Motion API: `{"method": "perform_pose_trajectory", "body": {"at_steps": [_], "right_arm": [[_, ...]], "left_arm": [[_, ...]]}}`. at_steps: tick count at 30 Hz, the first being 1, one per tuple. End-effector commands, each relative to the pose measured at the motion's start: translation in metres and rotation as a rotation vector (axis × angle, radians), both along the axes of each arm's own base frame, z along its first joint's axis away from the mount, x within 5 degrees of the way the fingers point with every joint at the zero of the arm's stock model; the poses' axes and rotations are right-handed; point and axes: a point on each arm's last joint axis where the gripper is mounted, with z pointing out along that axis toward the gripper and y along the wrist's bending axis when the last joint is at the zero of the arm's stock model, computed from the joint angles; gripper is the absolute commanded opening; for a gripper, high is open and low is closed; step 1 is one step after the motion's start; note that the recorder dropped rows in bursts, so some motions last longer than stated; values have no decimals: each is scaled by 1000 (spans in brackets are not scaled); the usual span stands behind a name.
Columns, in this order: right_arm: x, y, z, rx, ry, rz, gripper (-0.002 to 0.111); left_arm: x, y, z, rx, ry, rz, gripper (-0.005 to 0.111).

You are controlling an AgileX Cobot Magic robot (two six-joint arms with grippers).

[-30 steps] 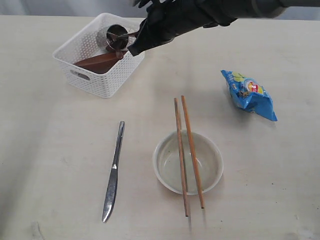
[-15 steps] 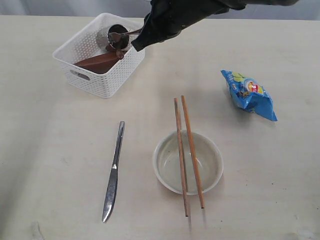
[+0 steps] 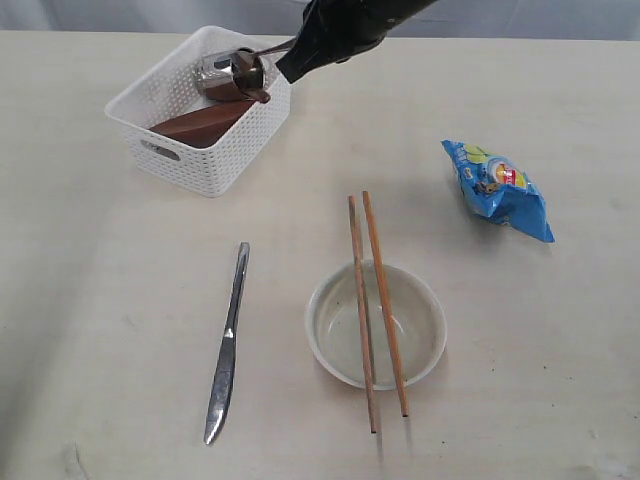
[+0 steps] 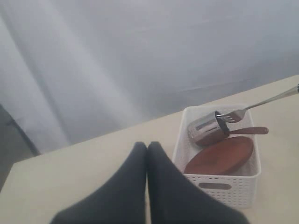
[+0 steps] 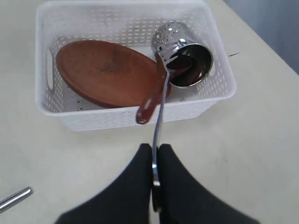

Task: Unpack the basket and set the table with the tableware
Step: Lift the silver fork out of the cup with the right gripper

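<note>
My right gripper (image 3: 290, 60) hangs over the far right corner of the white basket (image 3: 180, 160), shut on the handle of the steel fork (image 3: 268, 49). In the right wrist view the fork (image 5: 161, 98) runs from the gripper (image 5: 155, 150) to the mouth of the steel cup (image 5: 184, 46). The cup lies on its side in the basket beside the brown saucer (image 5: 105, 70), with the wooden spoon (image 5: 148, 108) sticking out of it. The cream bowl (image 3: 330, 345) carries two chopsticks (image 3: 380, 300) across it, and the knife (image 3: 227, 345) lies to its left. My left gripper (image 4: 147, 147) is shut and empty.
A blue snack bag (image 3: 497, 188) lies on the table (image 3: 100, 300) at the right. In the left wrist view the basket (image 4: 224, 189) stands a little to one side of the shut fingers, with a grey curtain behind the table's far edge.
My right gripper has risen and drawn back to the right with the fork, whose tines have come up toward the cup's rim. The cup has tipped further onto its side.
</note>
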Motion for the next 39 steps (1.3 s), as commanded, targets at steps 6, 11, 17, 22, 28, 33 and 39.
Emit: {"method": "perform_pose_trajectory", "body": {"at_steps": [6, 11, 17, 22, 28, 33, 39], "right_arm": [[-20, -11, 31, -6, 25, 5, -1], [-33, -18, 52, 16, 30, -10, -1], [-72, -9, 68, -61, -4, -58, -1], [-118, 7, 72, -135, 37, 33, -1], [-157, 12, 80, -220, 85, 157, -1], [-168, 2, 89, -221, 124, 141, -1], [-177, 6, 88, -197, 195, 223, -1]], "left_arm": [[-1, 0, 0, -4, -14, 5, 0], [-1, 0, 0, -4, -14, 5, 0], [-1, 0, 0, -4, -14, 5, 0], [-1, 0, 2, -4, -18, 5, 0], [-4, -2, 24, 7, 27, -24, 0], [1, -13, 42, 79, 240, -173, 0], [11, -48, 52, 176, 381, -664, 0]]}}
